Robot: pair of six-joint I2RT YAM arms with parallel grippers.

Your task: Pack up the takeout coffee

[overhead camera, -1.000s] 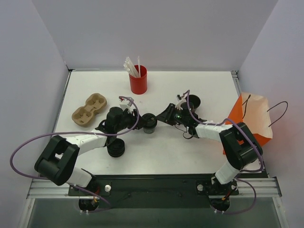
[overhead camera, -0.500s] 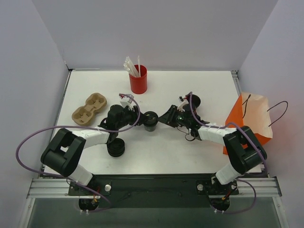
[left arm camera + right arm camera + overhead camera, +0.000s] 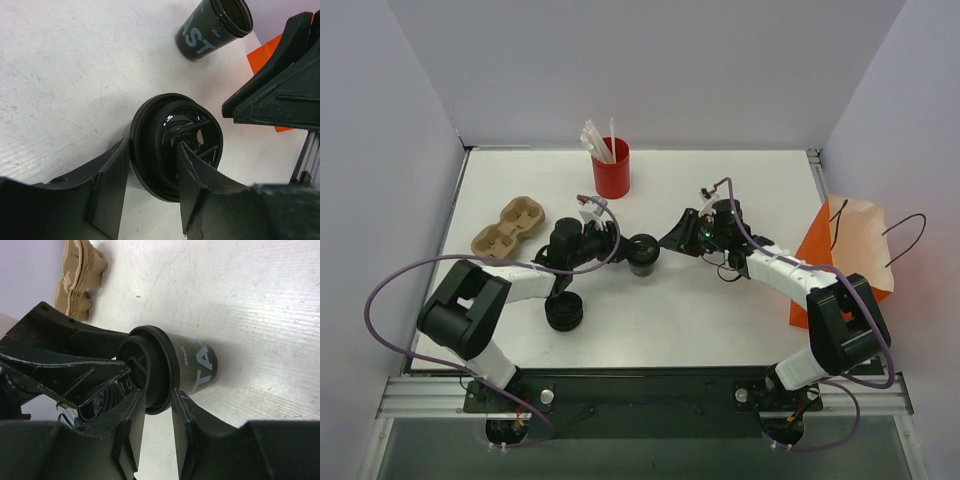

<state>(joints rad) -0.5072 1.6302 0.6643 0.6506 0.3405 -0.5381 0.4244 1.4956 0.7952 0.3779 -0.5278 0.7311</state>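
A small black takeout coffee cup (image 3: 642, 253) with a round black lid stands on the table between both arms. My left gripper (image 3: 620, 247) is shut on its lid (image 3: 175, 142), one finger outside the rim and one in the lid's recess (image 3: 152, 150). My right gripper (image 3: 665, 243) comes from the other side and is nearly shut just beside and above the lid's rim, holding nothing. A second black cup (image 3: 730, 212), open and without a lid, stands behind my right arm and shows in the left wrist view (image 3: 215, 25). The orange paper bag (image 3: 845, 260) is at the right edge.
A low stack of loose black lids (image 3: 564, 312) lies near my left forearm. A red cup of white straws (image 3: 611, 170) stands at the back. A brown cardboard cup carrier (image 3: 507, 229) lies at the left and shows in the right wrist view (image 3: 80, 280).
The lidded cup and both grippers have shifted a little to the right and away from the arm bases. The left arm has stretched out more.
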